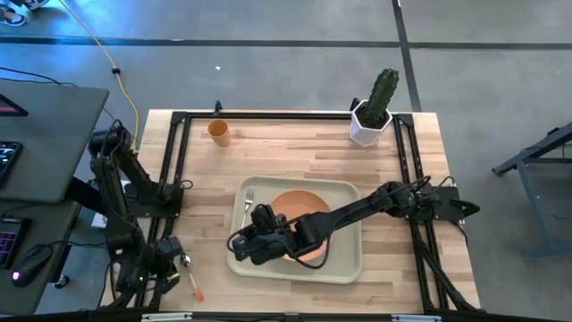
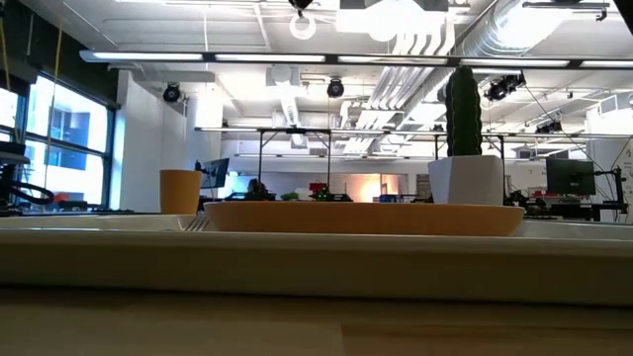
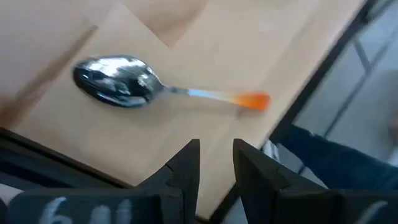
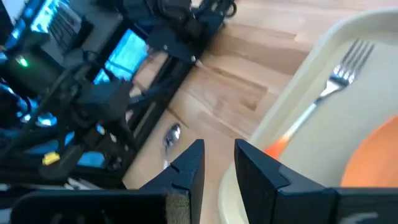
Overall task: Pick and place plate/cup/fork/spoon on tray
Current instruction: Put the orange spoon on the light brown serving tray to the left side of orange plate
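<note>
Nearest in the low view runs the pale rim of the tray (image 2: 316, 262), with the orange plate (image 2: 364, 218) resting on it. From above, the tray (image 1: 347, 265) lies near the front middle of the wooden desk (image 1: 286, 152), and the plate (image 1: 304, 204) sits in its middle, partly covered by the right arm.

On the tray's left side lies the fork (image 1: 247, 202), tines toward the far edge; in the right wrist view its tines and orange handle (image 4: 323, 93) rest on the tray floor beside the plate's edge.

Reaching in from the right side of the desk, the right arm stretches across the tray, and the right tool (image 1: 239, 243) hovers over the tray's front-left corner. Its two dark fingers (image 4: 186, 168) stand slightly apart with nothing between them.

Off the tray, the spoon (image 1: 189, 274) lies on the desk near the front-left corner, bowl away from the front edge and orange-red handle toward it. Over that corner, just beside the spoon, hangs the left tool (image 1: 161, 259); in its wrist view the fingers (image 3: 186, 168) are parted by a narrow gap and empty, with the spoon (image 3: 134, 84) lying flat ahead of them.

Near the far-left edge of the desk the cup (image 1: 219, 132) stands upright, well apart from the tray. At the far-right corner stands a cactus in a white pot (image 1: 370, 125).
</note>
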Robot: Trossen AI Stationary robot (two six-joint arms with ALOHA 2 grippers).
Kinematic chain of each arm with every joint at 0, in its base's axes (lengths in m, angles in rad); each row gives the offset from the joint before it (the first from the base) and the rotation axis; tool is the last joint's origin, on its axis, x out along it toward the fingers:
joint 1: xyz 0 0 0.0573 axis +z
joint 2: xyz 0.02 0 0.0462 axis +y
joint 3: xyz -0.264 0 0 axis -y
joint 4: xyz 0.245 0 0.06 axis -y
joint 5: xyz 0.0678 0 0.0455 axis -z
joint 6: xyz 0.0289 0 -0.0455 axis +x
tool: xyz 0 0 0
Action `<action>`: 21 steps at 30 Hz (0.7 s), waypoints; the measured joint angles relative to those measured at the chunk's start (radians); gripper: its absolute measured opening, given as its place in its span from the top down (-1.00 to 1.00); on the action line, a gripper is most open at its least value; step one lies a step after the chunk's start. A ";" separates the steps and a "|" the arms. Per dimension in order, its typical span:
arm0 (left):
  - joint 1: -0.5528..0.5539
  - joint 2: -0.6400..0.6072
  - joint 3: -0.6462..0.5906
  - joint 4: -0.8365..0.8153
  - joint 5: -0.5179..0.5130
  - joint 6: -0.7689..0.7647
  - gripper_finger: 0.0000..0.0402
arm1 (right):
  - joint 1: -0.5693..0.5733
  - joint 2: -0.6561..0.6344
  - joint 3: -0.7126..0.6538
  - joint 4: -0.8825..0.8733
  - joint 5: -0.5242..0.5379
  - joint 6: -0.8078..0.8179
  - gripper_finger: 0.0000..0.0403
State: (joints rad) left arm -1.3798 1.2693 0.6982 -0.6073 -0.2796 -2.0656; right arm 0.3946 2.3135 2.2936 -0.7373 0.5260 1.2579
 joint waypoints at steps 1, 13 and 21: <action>0.003 0.014 0.000 -0.005 -0.002 -0.005 0.56 | 0.001 0.000 0.000 -0.011 -0.007 0.000 0.62; 0.183 0.099 0.031 -0.056 0.159 -0.028 0.56 | 0.005 0.000 0.000 -0.128 -0.054 -0.003 0.62; 0.278 0.102 0.098 -0.012 0.200 0.244 0.68 | 0.005 0.000 0.000 -0.223 -0.091 -0.060 0.61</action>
State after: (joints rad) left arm -1.1014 1.3716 0.7957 -0.6195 -0.0797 -1.8219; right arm 0.4000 2.3131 2.2936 -0.9602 0.4351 1.1981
